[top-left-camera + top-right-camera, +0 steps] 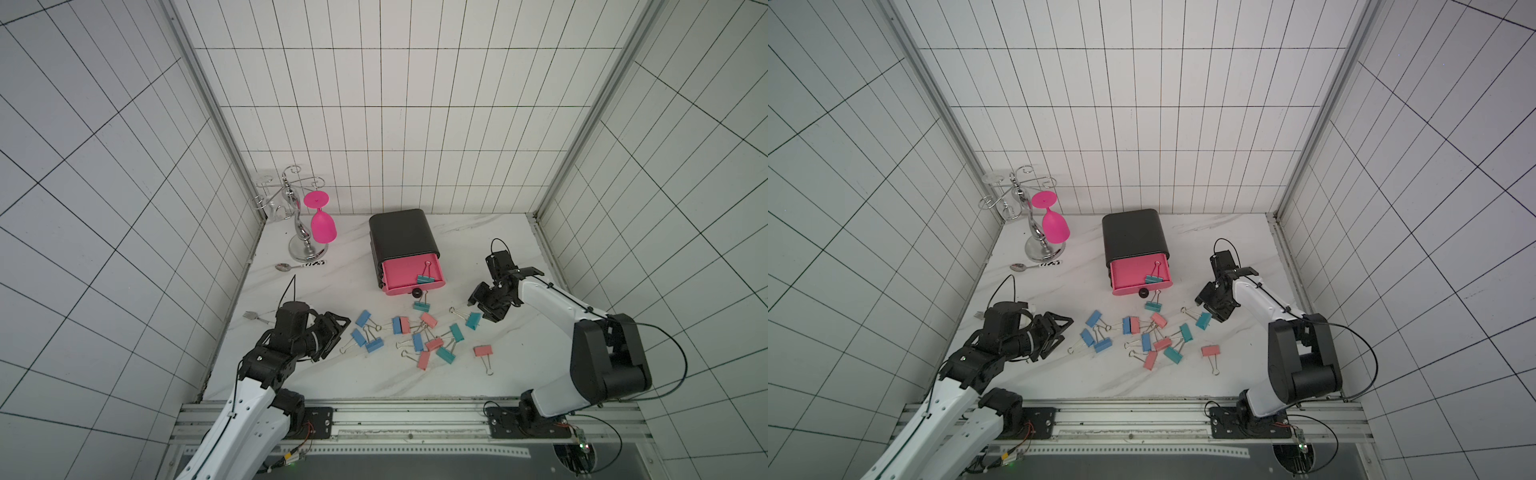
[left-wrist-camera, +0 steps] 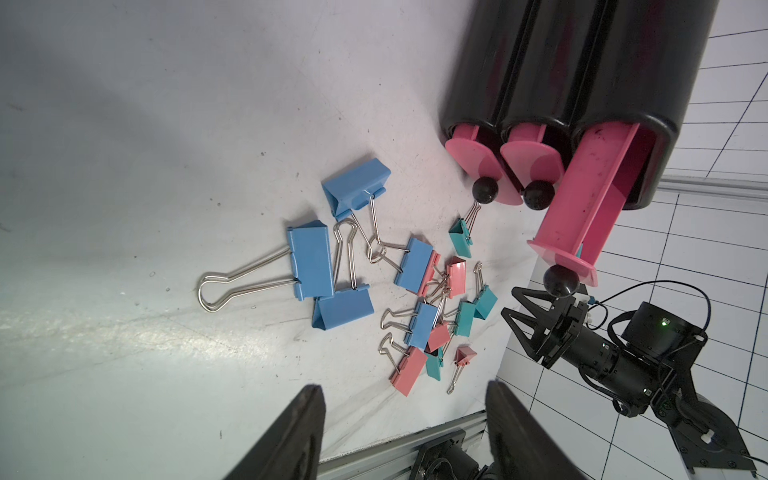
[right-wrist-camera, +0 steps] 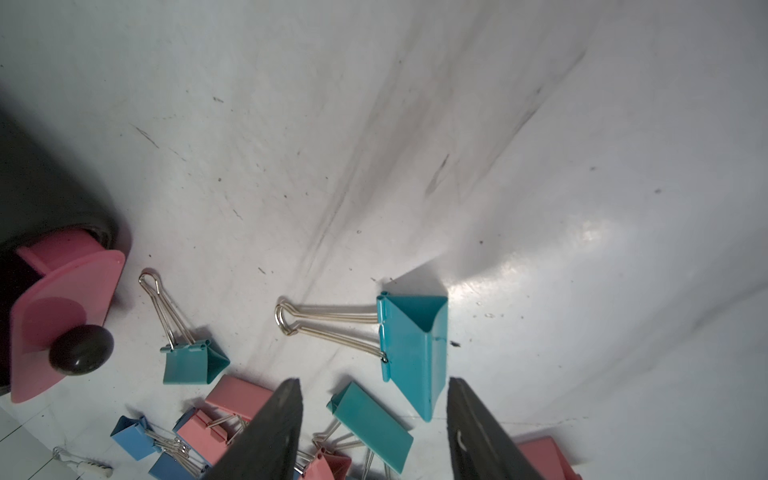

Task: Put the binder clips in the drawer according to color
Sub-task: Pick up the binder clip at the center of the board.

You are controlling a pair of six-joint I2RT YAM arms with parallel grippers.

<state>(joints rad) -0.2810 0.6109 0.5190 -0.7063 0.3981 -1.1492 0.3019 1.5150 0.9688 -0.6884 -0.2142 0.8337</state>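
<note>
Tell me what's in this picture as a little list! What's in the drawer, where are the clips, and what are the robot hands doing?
Chest: black chest, top pink drawer pulled out
In drawer: one teal clip
On table: blue clips, pink clips and teal ones, scattered in front of the chest
Left gripper: open, empty, beside the blue clips
Right gripper: open, empty, close to a lying teal clip
Also there: pink goblet hanging on a silver rack, spoon, fork
</note>
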